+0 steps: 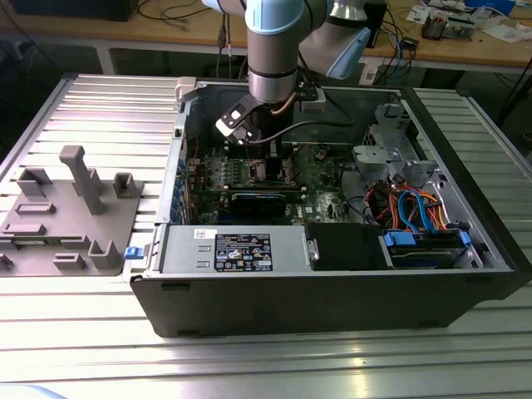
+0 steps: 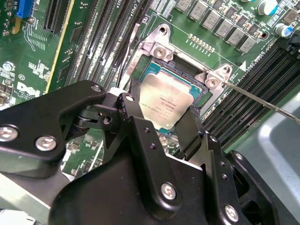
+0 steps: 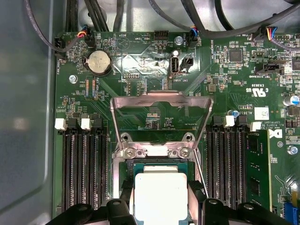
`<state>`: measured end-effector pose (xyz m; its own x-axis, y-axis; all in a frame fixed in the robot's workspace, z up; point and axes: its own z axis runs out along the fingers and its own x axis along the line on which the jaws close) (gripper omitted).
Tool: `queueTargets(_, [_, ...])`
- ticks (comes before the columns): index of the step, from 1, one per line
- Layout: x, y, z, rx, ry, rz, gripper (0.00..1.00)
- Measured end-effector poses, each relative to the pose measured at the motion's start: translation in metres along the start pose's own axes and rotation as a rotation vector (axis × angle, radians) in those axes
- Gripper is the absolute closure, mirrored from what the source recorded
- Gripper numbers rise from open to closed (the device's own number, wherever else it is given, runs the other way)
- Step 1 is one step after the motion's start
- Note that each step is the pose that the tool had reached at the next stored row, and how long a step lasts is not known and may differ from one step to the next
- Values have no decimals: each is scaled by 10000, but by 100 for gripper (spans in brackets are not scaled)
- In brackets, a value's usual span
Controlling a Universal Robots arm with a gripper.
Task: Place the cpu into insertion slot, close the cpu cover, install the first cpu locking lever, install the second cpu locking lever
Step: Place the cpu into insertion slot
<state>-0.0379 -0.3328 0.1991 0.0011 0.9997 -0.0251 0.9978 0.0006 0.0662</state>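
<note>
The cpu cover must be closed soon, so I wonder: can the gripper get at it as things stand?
Probably not yet: the gripper seems shut on the cpu at the insertion slot. The cpu cover itself stands raised open, with nothing but the gripper blocking it.

A ribbed metal table (image 1: pixel 249 366) bears an open computer case (image 1: pixel 316 303) and grey fixture (image 1: pixel 71 220).

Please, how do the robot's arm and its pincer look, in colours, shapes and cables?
The arm is a round tube, silver-grey with light blue joint caps. A black cable runs out from its wrist. The pincer is matt black, built of flat, angular link plates with rounded ends, joined by silver screws.
</note>
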Motion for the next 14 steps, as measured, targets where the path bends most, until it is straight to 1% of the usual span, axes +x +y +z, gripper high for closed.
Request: queueTargets(14, [0,0,7,-1,3,0,46])
